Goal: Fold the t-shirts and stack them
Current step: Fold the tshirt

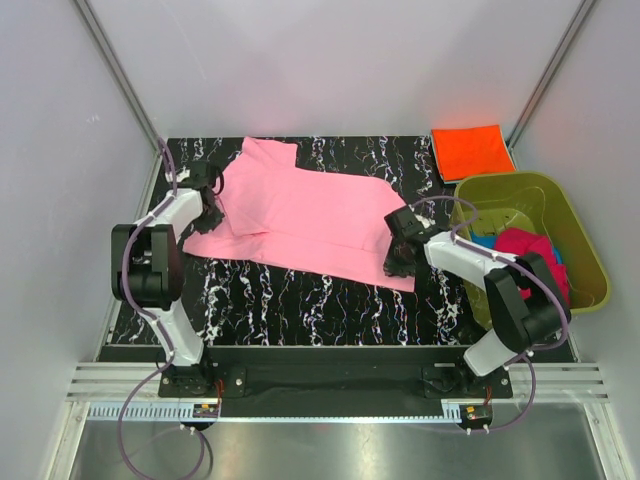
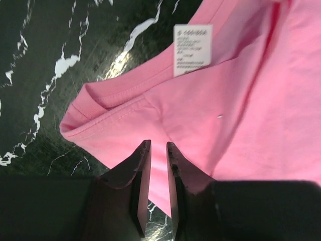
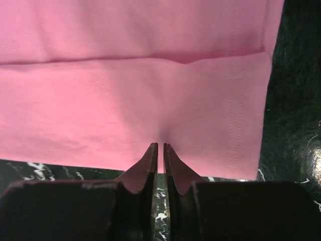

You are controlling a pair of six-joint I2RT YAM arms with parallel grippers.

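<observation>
A light pink t-shirt (image 1: 300, 215) lies spread and partly folded across the black marbled table (image 1: 300, 300). My left gripper (image 1: 213, 205) hovers over its left sleeve; in the left wrist view the jaws (image 2: 158, 144) stand narrowly open, with the flat pink cloth (image 2: 225, 125) showing through the gap. At the shirt's near right hem my right gripper (image 1: 397, 262) is shut on a small pucker of the pink fabric (image 3: 125, 100), fingertips (image 3: 160, 145) nearly together. A folded bright orange t-shirt (image 1: 470, 150) lies at the back right. A magenta t-shirt (image 1: 530, 250) and a blue one (image 1: 483, 241) sit in the tub.
An olive-green tub (image 1: 590, 270) stands at the table's right edge, close to the right arm. A white care label (image 2: 192, 49) shows on the pink cloth. Grey walls close off the back and sides.
</observation>
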